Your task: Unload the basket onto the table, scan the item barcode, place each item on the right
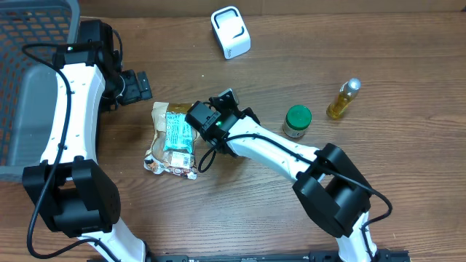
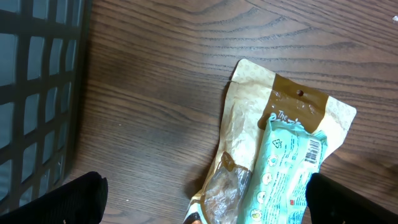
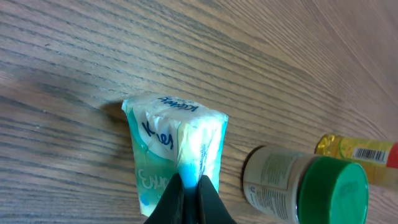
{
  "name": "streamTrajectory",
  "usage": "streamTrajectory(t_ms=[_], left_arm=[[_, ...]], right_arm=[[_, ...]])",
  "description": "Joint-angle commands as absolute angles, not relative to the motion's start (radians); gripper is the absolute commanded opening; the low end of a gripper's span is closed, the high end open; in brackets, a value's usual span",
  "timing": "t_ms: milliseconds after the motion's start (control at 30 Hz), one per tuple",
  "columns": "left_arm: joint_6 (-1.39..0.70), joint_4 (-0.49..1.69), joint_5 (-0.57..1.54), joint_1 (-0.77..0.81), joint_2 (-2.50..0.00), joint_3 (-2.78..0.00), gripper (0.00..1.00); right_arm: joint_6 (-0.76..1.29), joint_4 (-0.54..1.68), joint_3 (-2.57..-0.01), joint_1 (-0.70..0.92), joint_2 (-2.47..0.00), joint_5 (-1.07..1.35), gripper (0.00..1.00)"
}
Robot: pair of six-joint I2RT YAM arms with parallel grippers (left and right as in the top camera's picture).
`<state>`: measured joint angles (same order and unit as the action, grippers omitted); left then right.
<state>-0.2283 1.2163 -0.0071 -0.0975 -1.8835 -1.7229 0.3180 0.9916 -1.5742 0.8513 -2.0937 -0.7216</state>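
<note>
Two grippers: the right gripper (image 3: 189, 198) is pinching the teal packet (image 3: 176, 144) by a thin seam, its jaws pressed tight together. The left gripper (image 1: 135, 86) is hanging spread wide and empty, just beside the basket (image 1: 29, 80).
Item position: the teal packet is sitting near the middle of the table (image 1: 408, 44), right of the brown pouch (image 1: 169, 159). Whether it is lifting clear of the table cannot be told.
Barcode: a striped label (image 2: 314, 149) is showing at one end of the other teal packet, on the pouch, in the left wrist view, facing upward.
Slip risk: the pinch is taking only a sliver of film — a quick swing is likely to let the packet slide out or twist.
Drag risk: the pouch to the left is probably going to shift if the packet is being pulled sideways into it rather than raised.
Scan risk: the soft wrapper is crumpling near the grip, so the code could be bending away from the white scanner (image 1: 231, 32).
Collision risk: the green-lidded jar (image 1: 297, 121) is standing near the right arm (image 1: 269, 149), with the yellow bottle (image 1: 344, 98) beyond — a wide elbow sweep could be knocking either over.
Open room: bare wood is lying between packet and scanner, giving a free path.
Edges: the basket is closing off the left side, and the table's far edge is running just behind the scanner.
</note>
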Motion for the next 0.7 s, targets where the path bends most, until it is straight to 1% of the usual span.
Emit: streamTrajectory(t_ms=[0, 367, 667], left_arm=[[-0.213, 1.217, 0.0, -0.09, -1.877, -1.721, 0.99], [-0.213, 1.217, 0.0, -0.09, -1.877, -1.721, 1.0], [-0.213, 1.217, 0.0, -0.09, -1.877, -1.721, 1.0]], right_arm=[[0.312, 0.982, -1.57, 0.85, -2.09, -0.751, 0.04], [0.305, 0.992, -1.57, 0.85, -2.091, -0.75, 0.04], [0.306, 0.978, -1.57, 0.849, -2.091, -0.704, 0.04]])
